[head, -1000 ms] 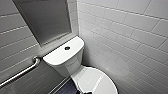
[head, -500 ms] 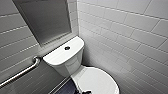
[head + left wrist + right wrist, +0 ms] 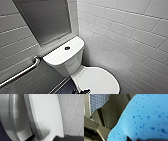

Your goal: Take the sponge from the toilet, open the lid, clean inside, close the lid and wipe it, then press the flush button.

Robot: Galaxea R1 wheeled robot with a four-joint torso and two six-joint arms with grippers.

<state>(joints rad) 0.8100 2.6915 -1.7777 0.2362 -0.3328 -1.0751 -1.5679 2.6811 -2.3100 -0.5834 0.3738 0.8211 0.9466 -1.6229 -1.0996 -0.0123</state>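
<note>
White glossy ceramic is most of what you get here: the toilet (image 3: 75,65) sits tucked into a corner of grey tiled wall (image 3: 125,32), lid (image 3: 98,80) partly raised over the bowl, with a round dark flush button (image 3: 67,48) in the middle of the tank top (image 3: 60,53). There's a steel grab bar (image 3: 21,73) on the wall beside the tank. The left gripper (image 3: 48,138) is right up at the edge of the lid, close enough that the lid runs across the whole left wrist view, but honestly I can't tell how far open it is or whether it has hold of anything. The sponge (image 3: 144,119), bright blue and full of little pores, is not on the toilet. It's up in the right gripper (image 3: 134,139), which is clamped on it, with a gridded panel (image 3: 99,101) behind.
</note>
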